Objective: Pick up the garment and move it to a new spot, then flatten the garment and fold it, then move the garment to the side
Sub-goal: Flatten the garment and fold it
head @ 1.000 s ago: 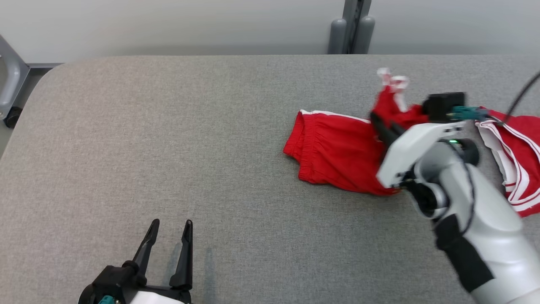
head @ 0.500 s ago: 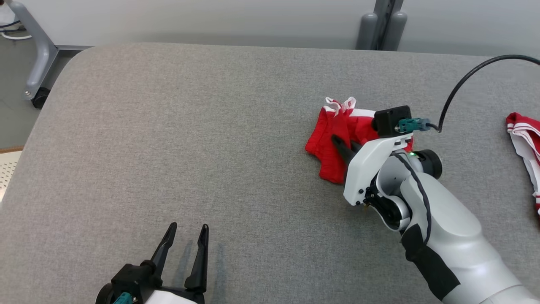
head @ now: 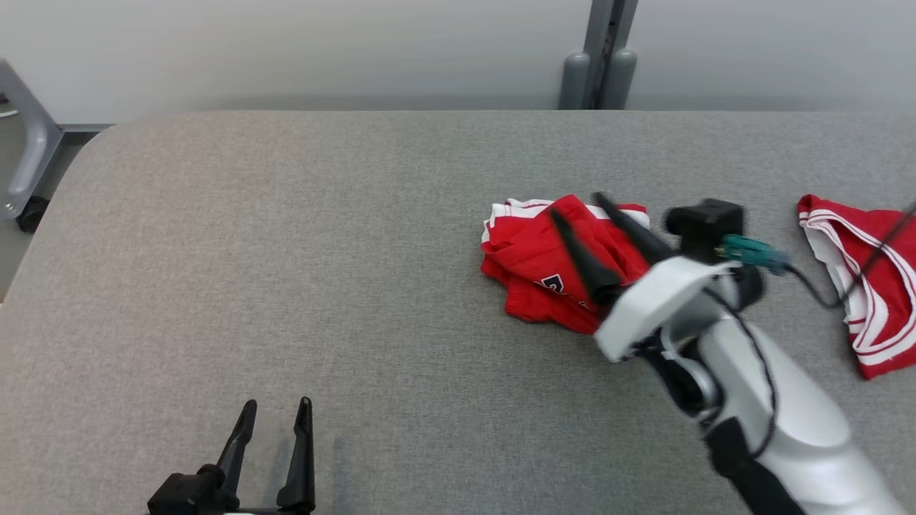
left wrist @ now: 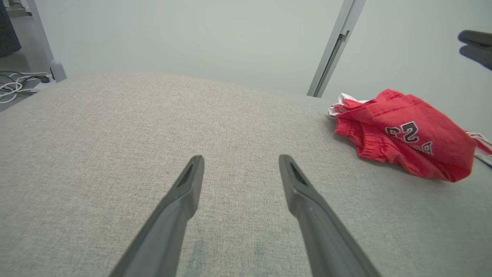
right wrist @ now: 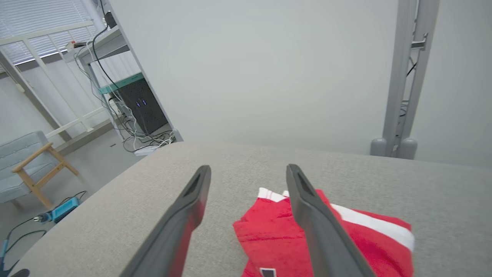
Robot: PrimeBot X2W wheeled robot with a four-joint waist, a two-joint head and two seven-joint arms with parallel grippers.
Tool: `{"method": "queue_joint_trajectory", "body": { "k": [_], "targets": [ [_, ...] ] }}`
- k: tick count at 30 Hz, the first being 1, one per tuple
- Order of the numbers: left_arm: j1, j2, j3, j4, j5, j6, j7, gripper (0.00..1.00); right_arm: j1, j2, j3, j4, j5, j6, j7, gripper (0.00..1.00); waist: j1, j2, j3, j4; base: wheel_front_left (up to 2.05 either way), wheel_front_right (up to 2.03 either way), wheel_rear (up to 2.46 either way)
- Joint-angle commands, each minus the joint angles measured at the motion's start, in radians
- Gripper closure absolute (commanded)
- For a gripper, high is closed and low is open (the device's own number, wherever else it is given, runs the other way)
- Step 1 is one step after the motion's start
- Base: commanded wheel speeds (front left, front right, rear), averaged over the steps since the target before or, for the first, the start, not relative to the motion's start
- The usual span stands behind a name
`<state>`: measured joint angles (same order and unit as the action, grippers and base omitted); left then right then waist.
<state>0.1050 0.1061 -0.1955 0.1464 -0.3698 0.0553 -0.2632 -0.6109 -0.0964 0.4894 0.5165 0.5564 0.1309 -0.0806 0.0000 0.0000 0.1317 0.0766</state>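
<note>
Since half a sec ago the R gripper (head: 576, 205) has let go. It was clenched on the shorts' right part while folding it over the left; now its two fingers stand wide apart just over the heap, w/ nothing between them. Head camera has swung too, so not all the shift in framing is the cloth's. Shorts lie dropped on the tabletop (head: 286, 250), right of centre, well apart from a second red garment (head: 859, 300) at the far right edge. L gripper (head: 278, 404) sits at the near edge, released and empty, far from the cloth.

For the task: the pick-up-and-move part looks done, I'd say. Flattening is past, and folding is under way. The heap is bunched and lapped over itself, so next step prob. needs edges or corners caught and straightened.

Materials:
- **Shorts:** thin, limp red sports fabric w/ a puckered elastic waistband at the heap's left. White trim runs along the far side and a dark number print w/ pale outline sits on top. Shape is a lumpy mound w/ no clean outline.
- **Tabletop:** grey woven, felt-like cover, matte, w/ rounded corners; likely gives some drag on cloth.
- **Gripper fingers:** long, dark, tapering, and hard-looking.
</note>
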Motion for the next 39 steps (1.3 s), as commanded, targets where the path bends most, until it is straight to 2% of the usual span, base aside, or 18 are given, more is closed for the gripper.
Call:
{"method": "queue_joint_trajectory", "body": {
  "k": [1,3,4,5,7,11,20,22,28,32,39],
  "targets": [
    [0.007,-0.001,0.008,-0.007,0.004,0.004,-0.002,0.00,0.031,-0.040,-0.032,-0.014,-0.020,0.000,-0.012,0.00,0.0000,0.0000,-0.011,-0.016,0.00,0.00,0.00],
    [0.018,-0.004,0.016,-0.020,0.010,-0.001,-0.002,0.00,0.100,-0.058,-0.120,-0.069,-0.049,0.001,-0.029,0.00,0.0000,0.0000,-0.015,-0.025,0.00,0.00,0.00],
    [0.023,-0.005,0.020,-0.025,0.012,-0.004,-0.002,0.00,0.126,-0.084,-0.167,-0.088,-0.086,0.001,-0.040,0.09,0.0000,0.0000,-0.016,-0.027,0.00,0.00,0.00],
    [0.028,-0.006,0.026,-0.032,0.015,-0.006,-0.002,0.00,0.152,-0.103,-0.211,-0.105,-0.112,0.000,-0.050,0.51,0.0000,0.0000,-0.014,-0.031,0.00,0.00,0.00],
    [0.029,-0.010,0.033,-0.042,0.023,-0.007,-0.002,0.00,0.200,-0.118,-0.283,-0.120,-0.170,0.000,-0.066,1.00,0.0000,0.0000,-0.007,-0.035,0.00,0.00,0.00],
    [-0.005,-0.020,0.032,-0.060,0.040,-0.020,-0.002,0.00,0.220,-0.109,-0.328,-0.120,-0.216,0.000,-0.074,1.00,0.0000,0.0000,0.042,-0.020,0.00,0.00,0.00],
    [-0.075,-0.038,0.027,-0.062,0.069,-0.045,-0.002,0.00,0.058,-0.087,-0.245,0.035,-0.230,0.000,-0.081,1.00,0.0000,0.0000,0.148,0.045,0.00,0.00,0.00],
    [-0.080,-0.040,0.037,-0.056,0.073,-0.050,-0.002,0.00,0.000,-0.074,-0.200,0.121,-0.220,0.000,-0.084,1.00,0.0000,0.0000,0.160,0.062,0.00,0.00,0.00],
    [-0.075,-0.048,0.051,-0.047,0.076,-0.053,-0.002,0.00,-0.065,-0.051,-0.128,0.251,-0.189,0.000,-0.112,1.00,0.0000,0.0000,0.153,0.078,0.00,0.00,0.00],
    [-0.068,-0.050,0.054,-0.045,0.078,-0.052,-0.002,0.00,-0.075,-0.037,-0.084,0.285,-0.167,0.000,-0.126,1.00,0.0000,0.0000,0.142,0.079,0.00,0.00,0.00],
    [-0.057,-0.053,0.061,-0.047,0.079,-0.050,-0.002,0.00,-0.049,-0.022,0.083,0.288,-0.101,0.000,-0.113,1.00,0.0000,0.0000,0.117,0.075,0.00,0.00,0.00]
  ]
}}
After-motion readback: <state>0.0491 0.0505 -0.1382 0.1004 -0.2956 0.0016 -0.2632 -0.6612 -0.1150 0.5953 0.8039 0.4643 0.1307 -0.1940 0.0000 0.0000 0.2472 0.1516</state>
